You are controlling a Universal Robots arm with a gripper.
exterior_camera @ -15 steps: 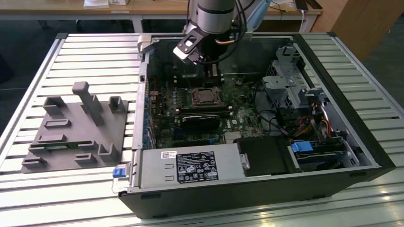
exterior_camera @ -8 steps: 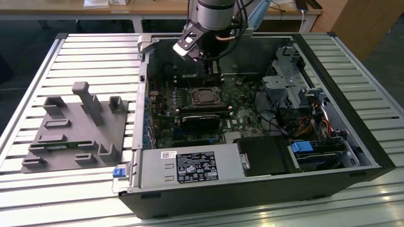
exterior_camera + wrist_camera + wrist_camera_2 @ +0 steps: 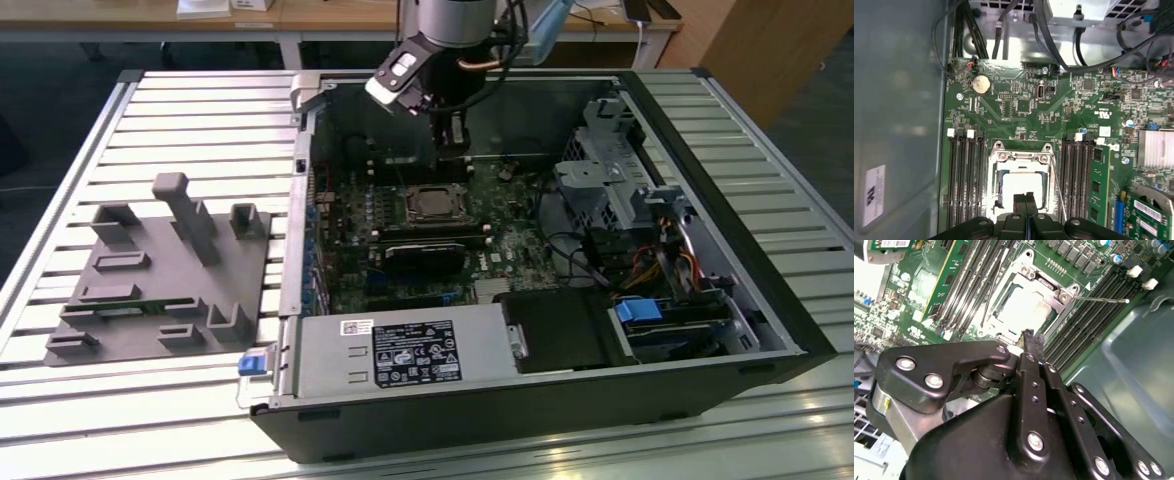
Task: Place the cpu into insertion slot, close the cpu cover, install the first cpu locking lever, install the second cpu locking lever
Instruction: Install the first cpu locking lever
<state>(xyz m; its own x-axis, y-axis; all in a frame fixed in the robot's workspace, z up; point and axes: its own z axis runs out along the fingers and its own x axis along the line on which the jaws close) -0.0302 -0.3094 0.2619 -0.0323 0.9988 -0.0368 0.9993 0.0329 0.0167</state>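
Working on a lever (image 3: 1099, 300) by the look of it, w/ cpu (image 3: 1021, 187) seated in slot (image 3: 998, 192) and cover (image 3: 1021, 156) down over it, bright chip top visible thru the cut-out. Judging from second wrist view, prob. not latched yet: thin rod poking out free past the slot's corner. Push w/ the very tip on the lever's handle end, never on cpu or cover. Drive down, then sideways till latched. Keep clear of mem slots (image 3: 966, 175) just beside. Go slow w/ steady force: springy wire, narrow tip, easy to slip off. Watch for the cover lifting; if so, back off and reseat rather than forcing.

Gripper (image 3: 1029, 336): closed right up, fingers (image 3: 1030, 371) pressed together, holding nothing. Tip right at the slot's edge in both wrist views, near the lever; can't tell if touching. In exterior view, arm (image 3: 454, 20) hanging from above into the case (image 3: 534, 410), wrist approx. vertical, gripper low over the board (image 3: 507, 250) just beside the slot.
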